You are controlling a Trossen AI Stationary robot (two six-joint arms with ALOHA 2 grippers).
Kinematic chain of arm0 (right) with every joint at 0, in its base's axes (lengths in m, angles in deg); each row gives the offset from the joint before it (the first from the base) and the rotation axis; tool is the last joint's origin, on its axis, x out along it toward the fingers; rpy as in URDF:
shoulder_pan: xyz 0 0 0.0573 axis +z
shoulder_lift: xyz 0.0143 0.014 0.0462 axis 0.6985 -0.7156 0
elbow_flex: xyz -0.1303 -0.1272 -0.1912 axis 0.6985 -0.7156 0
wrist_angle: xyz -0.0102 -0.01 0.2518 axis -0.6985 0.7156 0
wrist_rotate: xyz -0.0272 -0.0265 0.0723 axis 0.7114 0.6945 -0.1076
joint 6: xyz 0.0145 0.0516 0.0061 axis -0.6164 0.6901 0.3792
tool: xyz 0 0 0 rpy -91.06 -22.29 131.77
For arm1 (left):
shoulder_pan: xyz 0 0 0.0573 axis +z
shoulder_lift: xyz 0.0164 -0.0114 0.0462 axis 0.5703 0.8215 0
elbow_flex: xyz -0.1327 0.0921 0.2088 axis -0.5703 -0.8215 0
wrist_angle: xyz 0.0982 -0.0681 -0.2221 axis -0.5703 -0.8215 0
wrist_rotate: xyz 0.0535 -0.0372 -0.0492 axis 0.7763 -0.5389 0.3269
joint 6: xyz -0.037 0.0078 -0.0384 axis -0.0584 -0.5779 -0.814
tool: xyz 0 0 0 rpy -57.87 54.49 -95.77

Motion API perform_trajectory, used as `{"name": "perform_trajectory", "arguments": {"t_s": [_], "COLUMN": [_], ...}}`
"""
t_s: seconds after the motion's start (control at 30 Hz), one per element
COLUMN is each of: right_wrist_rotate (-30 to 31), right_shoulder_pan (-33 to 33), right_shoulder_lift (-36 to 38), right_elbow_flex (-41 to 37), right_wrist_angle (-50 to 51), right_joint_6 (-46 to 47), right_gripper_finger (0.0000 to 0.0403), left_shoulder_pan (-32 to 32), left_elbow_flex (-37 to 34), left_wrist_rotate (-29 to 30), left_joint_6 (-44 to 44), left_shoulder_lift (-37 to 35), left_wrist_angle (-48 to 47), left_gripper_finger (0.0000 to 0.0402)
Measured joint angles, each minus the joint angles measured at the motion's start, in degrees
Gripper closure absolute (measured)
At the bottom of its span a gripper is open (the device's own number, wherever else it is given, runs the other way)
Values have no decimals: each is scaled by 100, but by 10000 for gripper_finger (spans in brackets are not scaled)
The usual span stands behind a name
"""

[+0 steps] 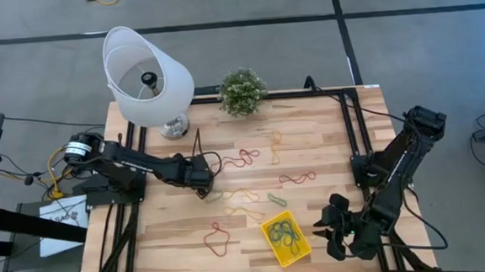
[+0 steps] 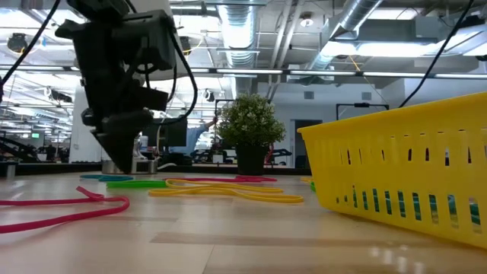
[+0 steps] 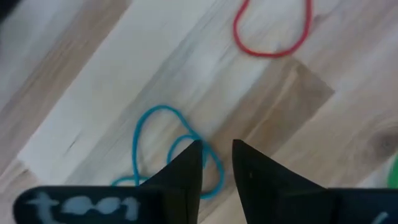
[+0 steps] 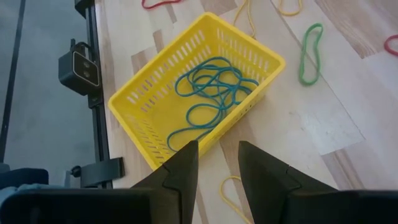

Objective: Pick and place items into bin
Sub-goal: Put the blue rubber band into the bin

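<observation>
Several entries, largest first — white lampshade point(image 1: 146, 74) at the bench's point(image 1: 328, 148) far-left corner, potted plant point(image 1: 241, 91) at the far edge, yellow bin point(image 1: 286, 239) near the front edge, already holding blue-green loops point(image 4: 211, 96). Left gripper point(image 3: 216, 163), fingers slightly parted and grasping nothing, sits low over a blue loop point(image 3: 155, 149) left of centre; picking is in hand — closing, then carrying binward comes next. Right gripper point(image 4: 217, 165), parted and empty, waits beside the bin. Red point(image 1: 217, 237), yellow point(image 1: 244, 195) and green point(image 1: 277, 200) loops lie between.

On the surface point(image 1: 326, 131), the bin point(image 1: 285, 239) with loops point(image 1: 281, 231) inside sits at six o'clock, the lamp point(image 1: 148, 74) at ten, the plant point(image 1: 241, 90) at twelve, loose bands point(image 1: 242, 159) scattered between.
</observation>
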Motion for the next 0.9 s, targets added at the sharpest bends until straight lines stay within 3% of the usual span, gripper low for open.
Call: {"name": "perform_trajectory", "arguments": {"t_s": [0.27, 0.57, 0.9], "right_wrist_rotate": [28, 42, 42], "right_shoulder_pan": [0, 0, 0], "right_shoulder_lift": [0, 0, 0], "right_elbow_flex": [0, 0, 0], "right_wrist_angle": [0, 0, 0], "right_joint_6": [0, 0, -1], "right_gripper_finger": [294, 294, 294], "left_shoulder_pan": [34, 45, 86], "left_elbow_flex": [0, -20, -695], "left_wrist_rotate": [-145, -145, -60], "left_joint_6": [-274, -387, -786], "left_shoulder_lift": [2, 2, -40], "left_wrist_angle": [-349, 67, 889], "left_gripper_finger": [337, 337, 337]}}
